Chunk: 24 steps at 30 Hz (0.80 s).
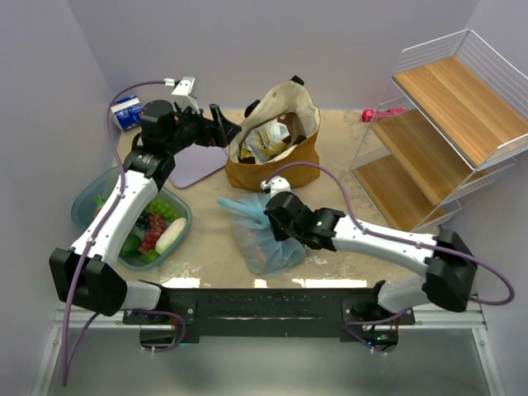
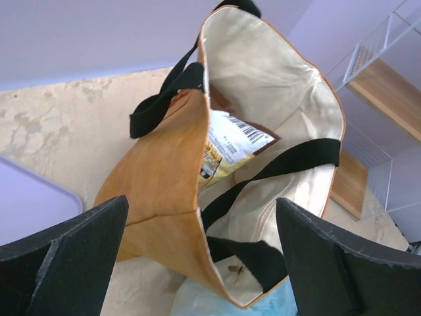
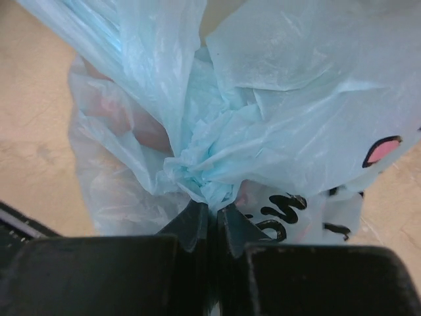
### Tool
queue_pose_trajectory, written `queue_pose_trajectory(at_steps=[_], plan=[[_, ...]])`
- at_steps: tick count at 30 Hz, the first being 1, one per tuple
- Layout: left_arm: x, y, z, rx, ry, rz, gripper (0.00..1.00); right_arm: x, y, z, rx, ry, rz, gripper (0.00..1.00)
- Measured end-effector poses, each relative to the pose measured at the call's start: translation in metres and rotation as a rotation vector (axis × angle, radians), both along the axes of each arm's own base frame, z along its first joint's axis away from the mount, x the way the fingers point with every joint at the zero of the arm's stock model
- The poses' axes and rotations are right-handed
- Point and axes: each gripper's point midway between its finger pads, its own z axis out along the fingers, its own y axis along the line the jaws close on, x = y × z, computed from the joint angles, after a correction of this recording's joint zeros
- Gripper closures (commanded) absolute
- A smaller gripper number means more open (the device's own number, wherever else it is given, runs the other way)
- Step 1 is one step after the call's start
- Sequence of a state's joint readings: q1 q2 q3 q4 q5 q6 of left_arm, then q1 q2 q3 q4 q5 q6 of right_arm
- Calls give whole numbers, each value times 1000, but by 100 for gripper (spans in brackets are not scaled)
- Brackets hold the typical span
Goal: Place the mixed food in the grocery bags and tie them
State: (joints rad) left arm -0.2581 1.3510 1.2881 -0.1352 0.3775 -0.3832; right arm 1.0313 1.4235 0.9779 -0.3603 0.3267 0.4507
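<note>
The mustard-tan tote (image 1: 276,140) with black handles stands at the back middle, its mouth open, snack packets (image 1: 271,139) inside. My left gripper (image 1: 224,128) is open and empty, just left of the tote's rim. In the left wrist view the tote (image 2: 164,171) fills the gap between the fingers and a packet (image 2: 227,148) shows inside. The light-blue plastic bag (image 1: 268,239) lies in front of the tote, reddish items dimly visible through it. My right gripper (image 1: 272,216) is shut on its bunched, twisted neck (image 3: 204,178).
A clear teal tub (image 1: 87,198) with grapes and other produce sits at the left. A lilac board (image 1: 198,165) lies beside the tote. A blue-white carton (image 1: 126,111) is at the back left. A wire-and-wood shelf (image 1: 445,132) stands at the right.
</note>
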Motion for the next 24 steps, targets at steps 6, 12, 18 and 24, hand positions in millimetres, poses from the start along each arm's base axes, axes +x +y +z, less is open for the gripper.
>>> queue_pose_trajectory(at_steps=[6,12,18,24], plan=[[11,-25,-3,31,-14,-58,2,-17,-22,114,184,-106,30,100],[26,-42,-41,80,50,-105,20,-23,-47,305,461,-368,34,100],[26,-44,-46,93,48,-114,54,12,-68,401,502,-591,-87,100],[26,-44,-49,90,45,-115,88,98,-61,408,418,-668,-211,100]])
